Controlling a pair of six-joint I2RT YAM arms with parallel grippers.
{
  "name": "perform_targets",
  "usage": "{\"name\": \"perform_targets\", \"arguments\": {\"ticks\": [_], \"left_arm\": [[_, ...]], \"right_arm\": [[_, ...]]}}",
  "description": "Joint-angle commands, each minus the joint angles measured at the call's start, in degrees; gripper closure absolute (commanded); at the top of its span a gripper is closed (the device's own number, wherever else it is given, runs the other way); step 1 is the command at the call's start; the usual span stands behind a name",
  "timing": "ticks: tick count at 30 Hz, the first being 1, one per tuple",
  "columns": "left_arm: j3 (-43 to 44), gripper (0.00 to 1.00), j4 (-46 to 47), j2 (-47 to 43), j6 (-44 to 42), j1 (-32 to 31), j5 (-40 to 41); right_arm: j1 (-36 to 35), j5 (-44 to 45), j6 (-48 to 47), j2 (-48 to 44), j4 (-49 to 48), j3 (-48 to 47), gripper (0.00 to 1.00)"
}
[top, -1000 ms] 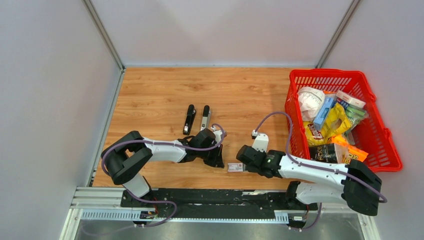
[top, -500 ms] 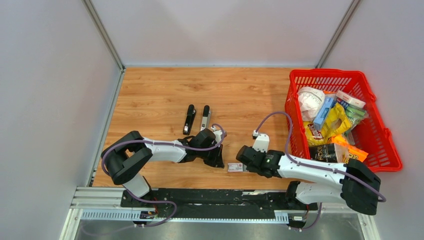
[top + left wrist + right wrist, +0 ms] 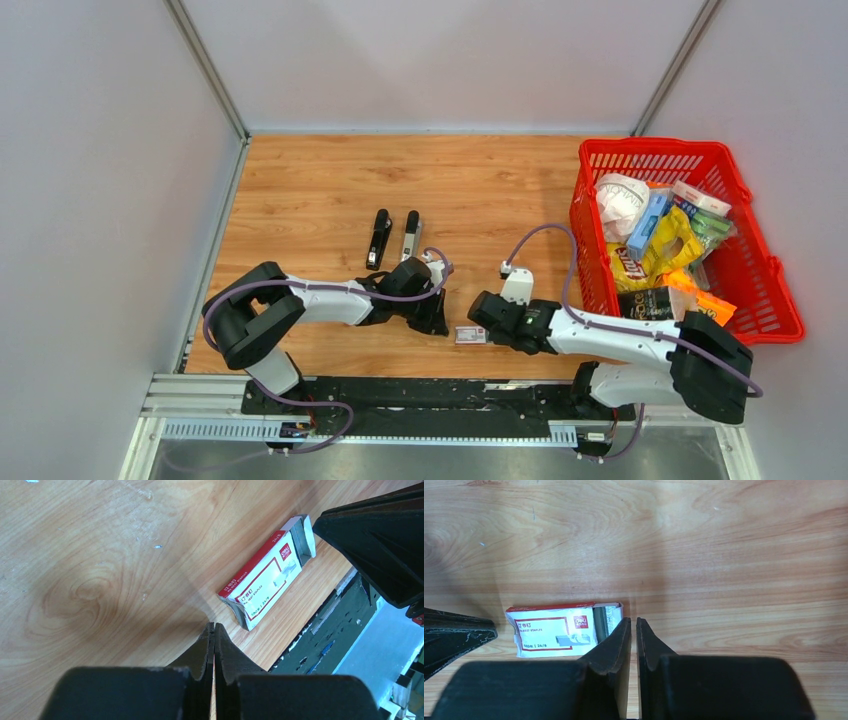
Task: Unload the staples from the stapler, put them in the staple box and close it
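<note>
The left gripper (image 3: pixel 214 628) had its fingers pressed together, holding nothing; the right gripper (image 3: pixel 634 625) showed only a thin slit, tips just beside the open end of the red-and-white box (image 3: pixel 555 631), where the grey inside showed; the stapler (image 3: pixel 411 235) lay well apart.

The tabletop (image 3: pixel 320 190) has a wood-grain surface, smooth with a low satin sheen and a few pale specks. The box (image 3: pixel 555 630) is printed red-and-white cardboard, lightly glossy and creased at one end, and the inside of its open end is bare grey cardboard. The left pincer (image 3: pixel 214 629) and right pincer (image 3: pixel 633 624) are matt black plastic, faintly scuffed; the basket (image 3: pixel 650 144) is red plastic lattice.
</note>
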State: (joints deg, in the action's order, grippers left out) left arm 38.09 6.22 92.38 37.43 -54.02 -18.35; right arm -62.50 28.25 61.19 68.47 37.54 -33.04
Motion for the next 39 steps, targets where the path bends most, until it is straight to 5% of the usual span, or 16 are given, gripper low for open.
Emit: {"name": "perform_targets", "arguments": {"ticks": [1,39], "left_arm": [[0.15,1.0,-0.95,-0.18,-0.16,-0.56,1.12],[0.15,1.0,-0.94,0.26,-0.16,-0.74,1.04]], "right_arm": [[-0.17,-0.04,-0.1,1.05,-3.44,-0.63,0.89],[-0.17,-0.65,-0.46,-1.05,-2.91,-1.15,0.91]]}}
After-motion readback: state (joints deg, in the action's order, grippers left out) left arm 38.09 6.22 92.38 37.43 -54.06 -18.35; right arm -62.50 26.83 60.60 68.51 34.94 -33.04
